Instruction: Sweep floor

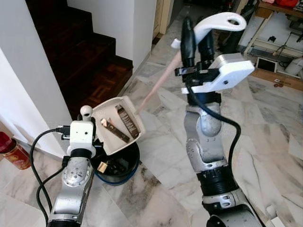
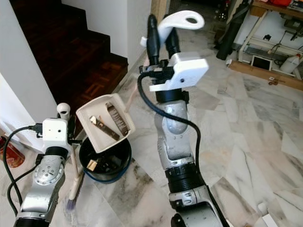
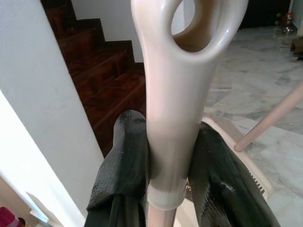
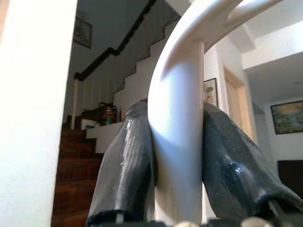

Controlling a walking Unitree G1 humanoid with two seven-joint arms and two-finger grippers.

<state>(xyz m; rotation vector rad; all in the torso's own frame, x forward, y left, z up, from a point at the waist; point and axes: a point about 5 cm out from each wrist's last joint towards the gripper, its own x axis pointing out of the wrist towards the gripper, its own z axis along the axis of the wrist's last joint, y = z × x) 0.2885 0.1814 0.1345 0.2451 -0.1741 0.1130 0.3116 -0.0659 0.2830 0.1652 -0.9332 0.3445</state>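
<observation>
Here the right gripper (image 1: 195, 40), raised high, is clamped on the white looped grip of the dustpan handle (image 1: 218, 22). The pink shaft slopes down to the cream dustpan (image 1: 118, 124), tilted over a black bin (image 2: 106, 161) on the marble floor (image 1: 265, 132) near the foot of the dark wooden stairs (image 1: 90, 56). Brown debris (image 1: 113, 130) lies in the pan. The left gripper (image 3: 168, 165) pinches the cream looped broom handle (image 3: 177, 71); the broom stick (image 2: 74, 177) stands beside the bin.

Marble floor (image 1: 265, 142) with black bin (image 1: 118, 168) and red tin (image 1: 14, 152)
</observation>
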